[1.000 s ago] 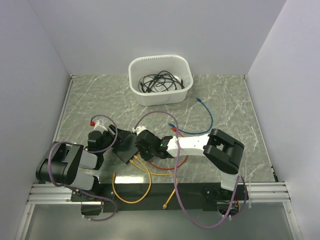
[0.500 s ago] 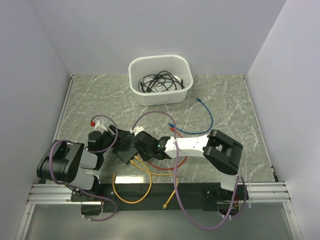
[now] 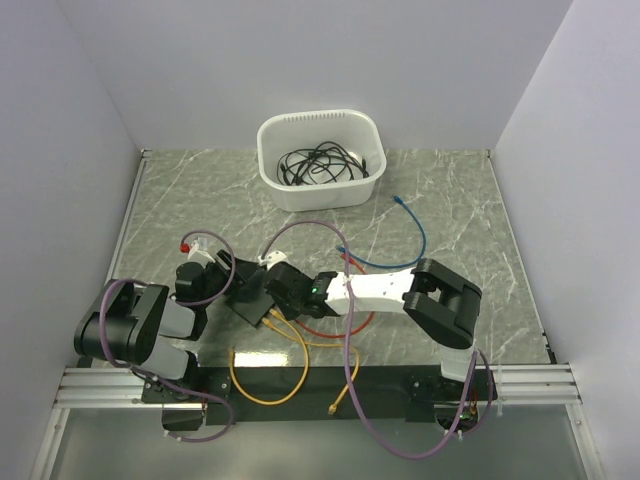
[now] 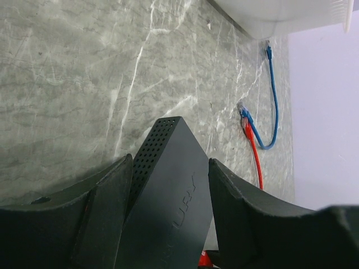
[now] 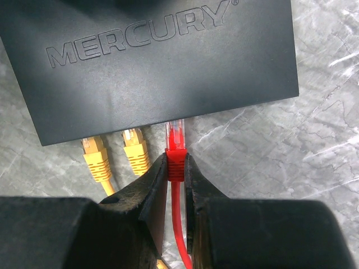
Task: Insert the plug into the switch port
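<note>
Though unseated, plug (image 5: 175, 143) nearer switch (image 5: 168, 67).

Bright, soft, even light fills the overhead view; the arms (image 3: 380, 290) cast only faint, soft-edged shadows on the tabletop (image 3: 480, 240). Both wrist views are dimmer, their near fingers (image 5: 147, 196) dark, featureless and slightly blurred.

On the port edge of the switch (image 5: 157, 61), two yellow plugs (image 5: 94, 157) sit just at 9 o'clock of the red plug (image 5: 175, 137), with bare tabletop (image 5: 269, 151) at its 3 o'clock. Seen from above, the left gripper (image 3: 232, 287) hems in the switch at 9 o'clock. The white tub (image 3: 325, 197) stands well apart at 12 o'clock.
</note>
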Controlling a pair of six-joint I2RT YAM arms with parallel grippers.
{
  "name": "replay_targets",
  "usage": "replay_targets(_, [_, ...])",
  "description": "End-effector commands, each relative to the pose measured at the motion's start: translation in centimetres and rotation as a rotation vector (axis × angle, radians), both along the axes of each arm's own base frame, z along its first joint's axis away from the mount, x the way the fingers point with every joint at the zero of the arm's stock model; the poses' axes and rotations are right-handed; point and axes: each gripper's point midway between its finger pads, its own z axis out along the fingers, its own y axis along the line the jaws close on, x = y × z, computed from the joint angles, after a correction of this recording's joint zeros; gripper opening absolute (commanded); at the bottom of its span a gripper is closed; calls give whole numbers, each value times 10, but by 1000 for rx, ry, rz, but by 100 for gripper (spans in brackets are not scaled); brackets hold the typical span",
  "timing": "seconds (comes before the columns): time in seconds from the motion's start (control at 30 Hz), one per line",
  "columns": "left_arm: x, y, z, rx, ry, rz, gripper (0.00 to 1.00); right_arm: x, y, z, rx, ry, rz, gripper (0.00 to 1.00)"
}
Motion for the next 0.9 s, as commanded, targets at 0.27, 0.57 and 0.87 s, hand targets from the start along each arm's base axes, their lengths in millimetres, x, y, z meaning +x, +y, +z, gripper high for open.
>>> replay_targets(0.27, [-16, -13, -6, -48, 25, -76, 60, 13, 48, 29, 113, -121, 35, 0])
replay_targets(0.57, [-16, -13, -7, -41, 26, -76, 59, 15, 46, 38, 115, -228, 30, 0])
replay_targets(0.87, [-16, -12, -7, -31, 22, -79, 59, 29, 45, 51, 109, -323, 24, 0])
